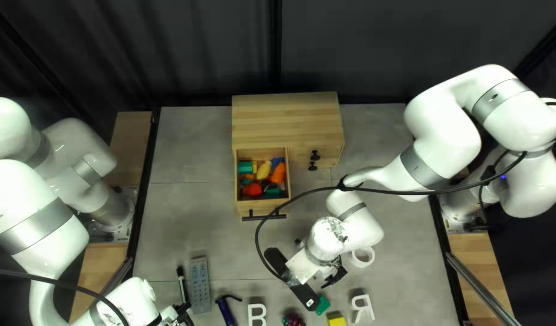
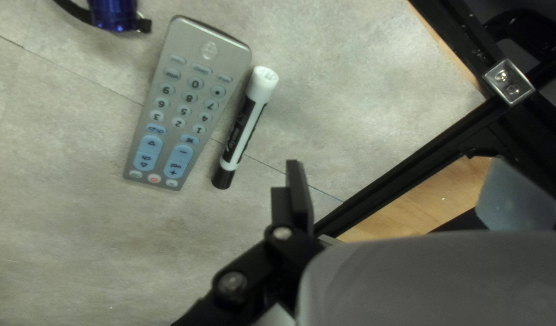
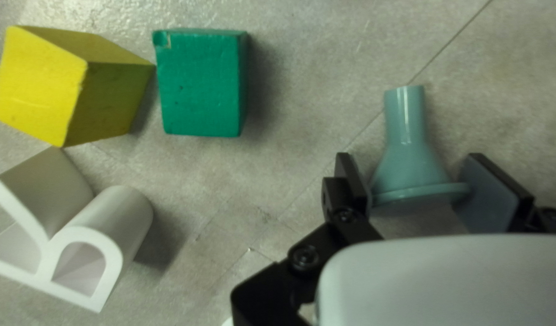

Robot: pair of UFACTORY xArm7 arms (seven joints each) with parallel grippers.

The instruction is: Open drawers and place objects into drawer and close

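Observation:
In the top left view a wooden cabinet [image 1: 287, 121] has its left drawer [image 1: 264, 207] pulled out, holding several colourful objects. My right gripper [image 1: 333, 276] is in front of the cabinet. In the right wrist view, my right gripper [image 3: 413, 190] has both fingers against the flange of a teal funnel-shaped object [image 3: 407, 154], one on each side. At the lower left is my left gripper [image 1: 180, 314]; seen from its own wrist, my left gripper [image 2: 389, 193] stands wide open and empty, beside a black-and-white marker [image 2: 244, 130] and a grey remote [image 2: 190, 102].
A blue flashlight [image 1: 226, 312], white letters B [image 1: 257, 312] and R [image 1: 363, 307], a green block [image 1: 322, 305], a yellow block [image 1: 337, 320] and a dark red object [image 1: 293, 320] line the near edge. A white ring-like object [image 1: 363, 258] lies beside my right wrist.

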